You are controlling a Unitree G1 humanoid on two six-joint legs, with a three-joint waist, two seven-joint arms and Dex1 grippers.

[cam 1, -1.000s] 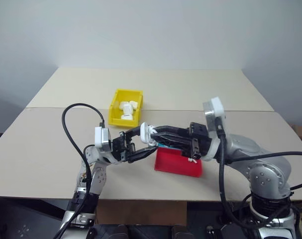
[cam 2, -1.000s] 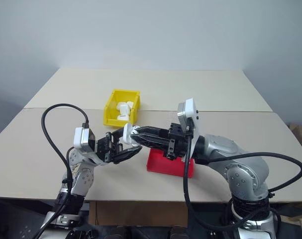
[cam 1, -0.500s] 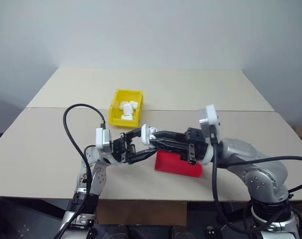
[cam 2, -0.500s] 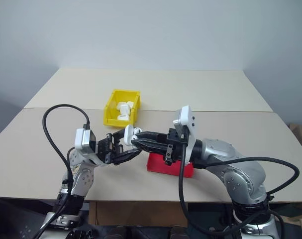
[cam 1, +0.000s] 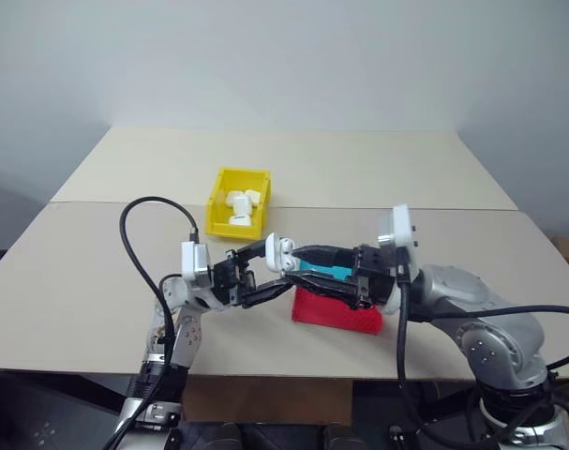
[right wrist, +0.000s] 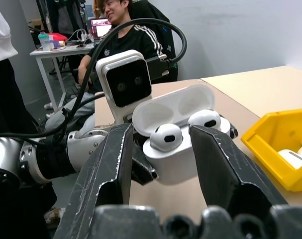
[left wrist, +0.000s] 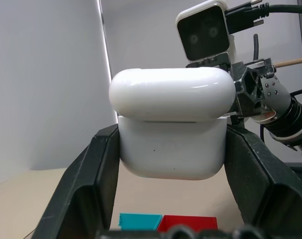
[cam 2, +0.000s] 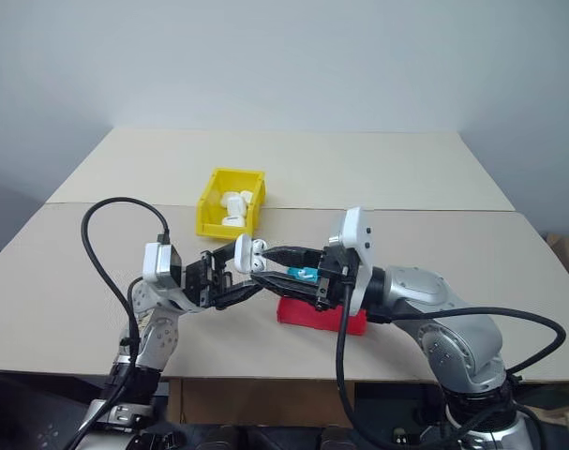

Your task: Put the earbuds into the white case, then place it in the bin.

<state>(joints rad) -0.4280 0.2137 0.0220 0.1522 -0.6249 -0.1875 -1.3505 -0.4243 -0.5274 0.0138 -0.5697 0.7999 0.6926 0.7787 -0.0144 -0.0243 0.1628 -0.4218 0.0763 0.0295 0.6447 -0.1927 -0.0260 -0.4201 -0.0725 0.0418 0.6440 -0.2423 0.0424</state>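
A pale two-panel table (cam 1: 359, 169) carries everything, and seen from the robot's head the two arms meet over its near panel. Toward the far left of the working area sits the yellow bin (cam 1: 218, 202), its long axis running near to far, with a few white objects (cam 1: 239, 206) lying inside that I cannot identify from here. Nearer and to the right lies a flat red-and-blue tray (cam 1: 345, 317), partly hidden under the right arm. The left gripper (cam 1: 282, 270) reaches in from the left, its black fingers (left wrist: 262, 172) clamped on the two sides of the white case (left wrist: 171, 149), which it holds up in the air above the table between the bin and the tray, just left of the tray. The case stands roughly upright with its lid (right wrist: 173, 107) flipped open and tilted back toward the left arm. The right gripper (cam 1: 298, 253) comes in from the right, pointing left, its fingers (right wrist: 218, 159) apart and standing one on each side of one earbud in the open case without my being able to tell whether they touch it. Both earbuds (right wrist: 165, 137) sit in the case's wells, their rounded heads poking up, stems hidden inside. A seated person (right wrist: 128, 40) shows behind in the right wrist view.
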